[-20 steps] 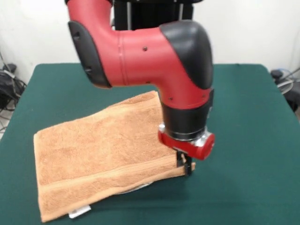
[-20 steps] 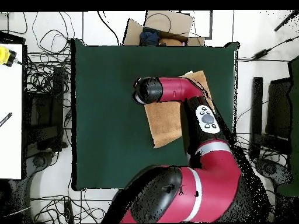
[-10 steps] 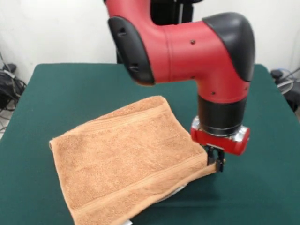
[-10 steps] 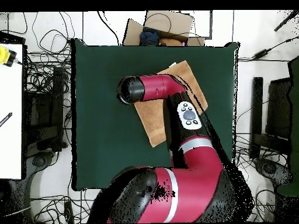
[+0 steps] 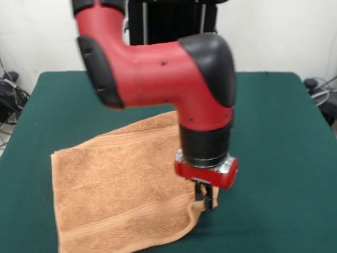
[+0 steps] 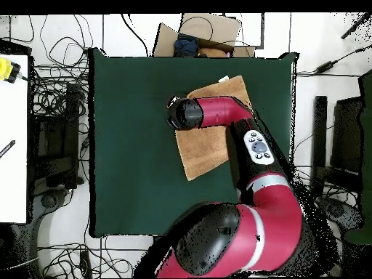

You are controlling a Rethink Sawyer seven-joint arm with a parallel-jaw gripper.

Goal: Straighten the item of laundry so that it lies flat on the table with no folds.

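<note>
The item of laundry [image 5: 116, 184], an orange-tan terry towel with a woven band, lies on the dark green table [image 5: 284, 132] at its front left. My gripper [image 5: 205, 197] hangs low over the towel's right front corner and is shut on that corner, which is drawn up and bends the nearby edge. The towel's near edge runs out of the front view at the bottom. From overhead the towel [image 6: 207, 152] shows right of the table's [image 6: 131, 131] middle. The red arm crosses it there and hides the gripper.
A cardboard box [image 6: 207, 33] sits beyond the table's top edge in the overhead view. Tangled cables [image 6: 58, 94] and a white desk [image 6: 13, 145] lie to the left, dark equipment [image 6: 341, 145] to the right.
In the front view the gripper swung right, then back left, carrying the towel's corner. The towel slid along with it, and its edge now buckles near the held corner.
</note>
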